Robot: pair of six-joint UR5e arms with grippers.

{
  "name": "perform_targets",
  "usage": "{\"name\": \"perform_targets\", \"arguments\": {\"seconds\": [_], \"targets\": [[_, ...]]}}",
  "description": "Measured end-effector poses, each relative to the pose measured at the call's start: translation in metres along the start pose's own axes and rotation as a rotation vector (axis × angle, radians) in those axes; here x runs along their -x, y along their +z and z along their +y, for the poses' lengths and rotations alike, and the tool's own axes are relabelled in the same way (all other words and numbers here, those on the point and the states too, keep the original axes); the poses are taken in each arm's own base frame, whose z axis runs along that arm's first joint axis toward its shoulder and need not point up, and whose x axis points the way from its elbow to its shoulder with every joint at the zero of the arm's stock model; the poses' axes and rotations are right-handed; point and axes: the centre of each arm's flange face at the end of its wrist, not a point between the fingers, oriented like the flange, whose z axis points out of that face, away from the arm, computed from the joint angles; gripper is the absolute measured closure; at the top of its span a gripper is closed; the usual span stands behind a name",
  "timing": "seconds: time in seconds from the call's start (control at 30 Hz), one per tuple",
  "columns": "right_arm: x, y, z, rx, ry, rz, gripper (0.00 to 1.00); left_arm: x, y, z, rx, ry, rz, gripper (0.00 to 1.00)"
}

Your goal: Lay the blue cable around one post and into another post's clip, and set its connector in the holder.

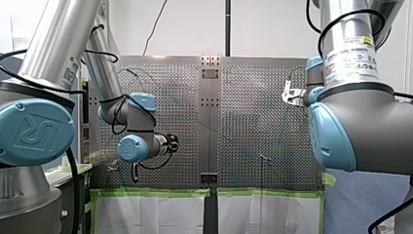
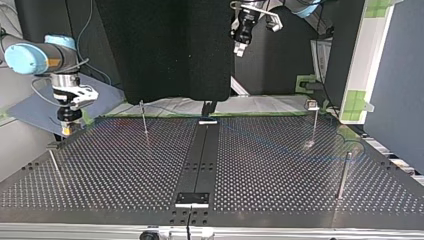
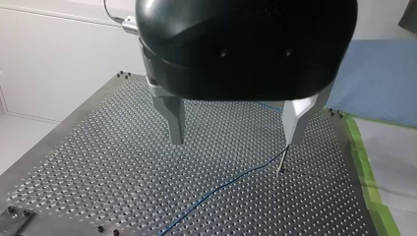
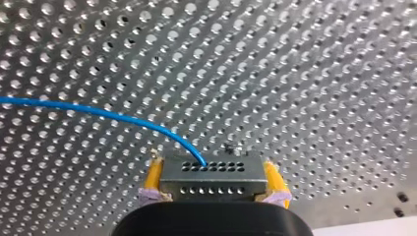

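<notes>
Plainly, right jaws tight on the partly hidden connector (image 4: pixel 214 176); left jaws apart above the blue cable (image 3: pixel 216 189).

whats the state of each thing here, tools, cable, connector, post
left tool: open, empty, above the table
right tool: shut on the connector
connector: gripped between the yellow pads, cable attached
blue cable: lying loose on the table, reaching a post
post: upright
</notes>
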Motion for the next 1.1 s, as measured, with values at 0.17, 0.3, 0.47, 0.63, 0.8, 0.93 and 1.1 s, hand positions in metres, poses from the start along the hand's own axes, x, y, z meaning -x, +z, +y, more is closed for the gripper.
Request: {"name": "perform_targets", "arguments": {"seconds": [0.17,0.3,0.47,0.63,0.8,0.93,1.1], "targets": [[-0.008,-0.004,0.003,0.004,0.004,0.009,1.00,0.000,0.000,0.000,0.000,0.000,0.000,0.02],[-0.010,-0.005,0.008,0.010,0.005,0.008,1.00,0.000,0.000,0.000,0.000,0.001,0.002,0.02],[-0.012,-0.004,0.016,0.021,-0.003,0.014,1.00,0.000,0.000,0.000,0.001,0.002,0.003,0.02],[-0.016,-0.002,0.025,0.033,-0.007,0.033,1.00,0.000,0.000,0.000,0.002,0.007,0.006,0.02],[-0.019,-0.001,0.036,0.043,-0.010,0.047,1.00,0.001,0.002,-0.001,0.002,0.008,0.006,0.02],[-0.020,-0.001,0.043,0.039,-0.012,0.048,1.00,0.001,0.003,-0.001,0.002,0.009,0.008,0.02],[-0.020,-0.001,0.048,0.035,-0.013,0.046,1.00,0.001,0.006,-0.003,0.004,0.017,0.018,0.02]]}}
